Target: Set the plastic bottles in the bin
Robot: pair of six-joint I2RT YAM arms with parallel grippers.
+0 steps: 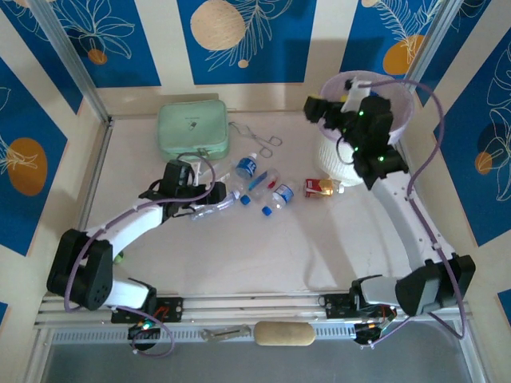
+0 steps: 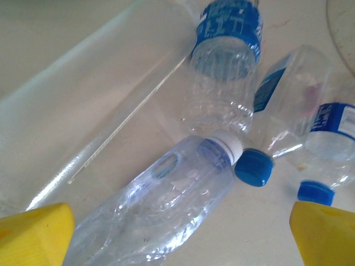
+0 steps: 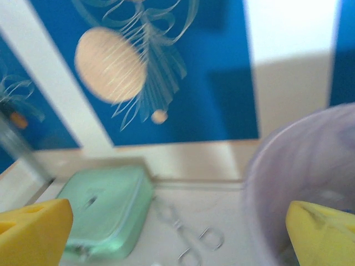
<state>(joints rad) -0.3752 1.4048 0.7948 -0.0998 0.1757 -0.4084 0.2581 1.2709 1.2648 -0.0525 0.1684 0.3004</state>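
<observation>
Left gripper point(image 2: 177, 238) gaped wide astride white-capped bottle point(image 2: 166, 191), lying mid-table among other bottles point(image 1: 275, 199). Thin plastic (slick, crumpled) could squirt out on closing. Farther off, right gripper point(image 3: 177, 238) stood wide, empty, at bin point(image 3: 288, 166) rim.

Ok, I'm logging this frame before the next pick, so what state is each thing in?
left gripper: open, above the white-capped bottle, not gripping
right gripper: open, empty, at the rim of the bin
white-capped bottle: capped, lying on its side
blue-capped bottles: capped, lying on their sides
bin: upright, bag-lined
mint-green case: lying flat, looks closed
red-labelled bottle: lying on its side
</observation>
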